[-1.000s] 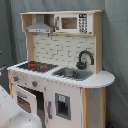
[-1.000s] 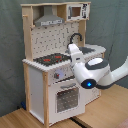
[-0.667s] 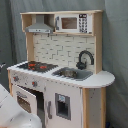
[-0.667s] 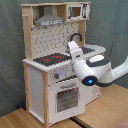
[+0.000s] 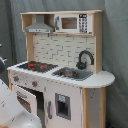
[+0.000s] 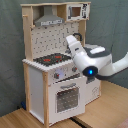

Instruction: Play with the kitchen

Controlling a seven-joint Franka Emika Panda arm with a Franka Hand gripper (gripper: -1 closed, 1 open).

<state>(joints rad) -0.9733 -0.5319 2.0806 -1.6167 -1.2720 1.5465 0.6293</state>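
- Since a second ago the arm (image 6: 92, 62) is seen swung up: its white body is now level with the counter of the kitchen (image 6: 55, 60) instead of beside the oven, and in the first exterior view a larger white part of it fills the lower left corner.
- Gripper state: cannot be told; the gripper itself is near the faucet in the second exterior view.
- Kitchen position: stood upright on a light wooden floor (image 6: 20, 119), against a grey-green curtain (image 5: 116, 45); centre frame in both exterior views.
- Oven door (image 6: 66, 97) is seen hanging open, swung outward in both exterior views.
- Stovetop (image 5: 36, 65) with red rings, sink (image 5: 73, 73) and black faucet (image 5: 85, 59) are left bare; nothing is seen placed on or in them.
- Microwave (image 5: 73, 23) up top is shut; grey hood (image 5: 40, 26) is untouched.
- Progress, as judged: open-ended task, so no clear end state. One door is already open; knobs, microwave, faucet and the lower cupboard door (image 5: 63, 106) remain to be handled.
- Surface: smooth painted wood and pale trim, rounded counter end by the sink.
- Room: plain curtain backdrop, wooden floor, no person in view.
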